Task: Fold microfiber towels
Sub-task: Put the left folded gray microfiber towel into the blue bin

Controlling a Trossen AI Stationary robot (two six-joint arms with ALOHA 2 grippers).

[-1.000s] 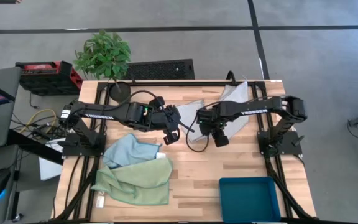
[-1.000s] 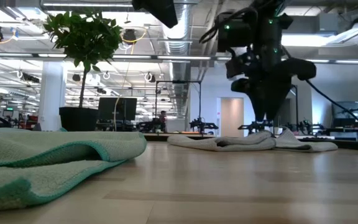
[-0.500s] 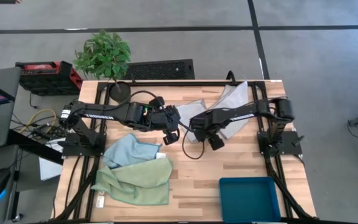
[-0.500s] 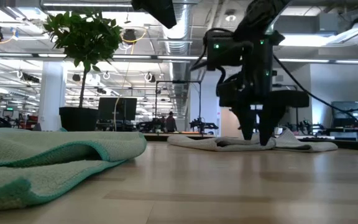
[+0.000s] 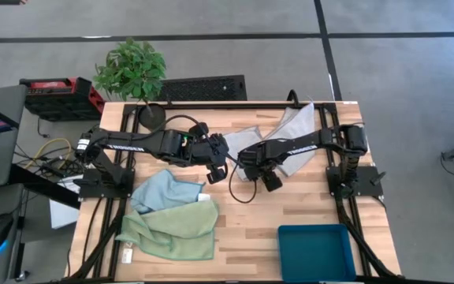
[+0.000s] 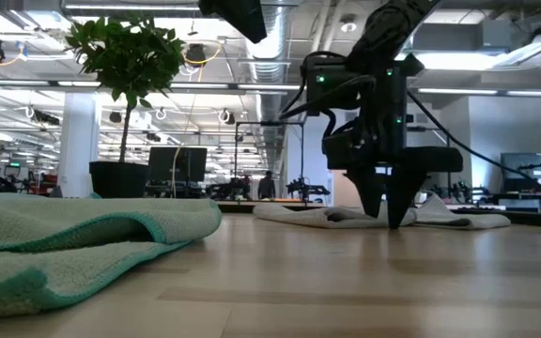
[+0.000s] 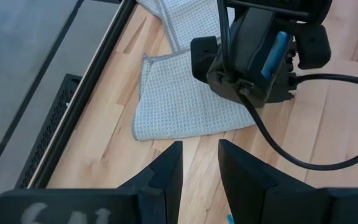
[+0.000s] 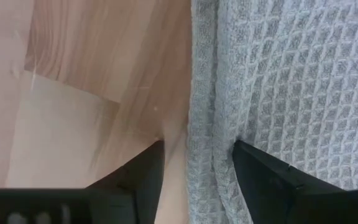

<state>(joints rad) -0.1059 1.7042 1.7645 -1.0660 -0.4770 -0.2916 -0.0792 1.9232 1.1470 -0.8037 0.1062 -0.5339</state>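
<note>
1. Right wrist view: the right gripper (image 8: 194,167) has its fingers spread apart, straddling the hemmed edge of a grey towel (image 8: 278,81) that lies flat on the table (image 8: 86,74); nothing is clamped.
2. To do this well, I judge it should press down until one finger slips under the hem, then close on a single layer, not a bunched fold.
3. The left gripper (image 7: 199,165) hovers just beside that towel, fingers a little apart, empty.
4. In the high view the grey towel (image 5: 251,140) runs its length slantwise toward the table's back right corner.
5. The blue towel (image 5: 164,189) and green towel (image 5: 176,229) lie rumpled at front left.
</note>
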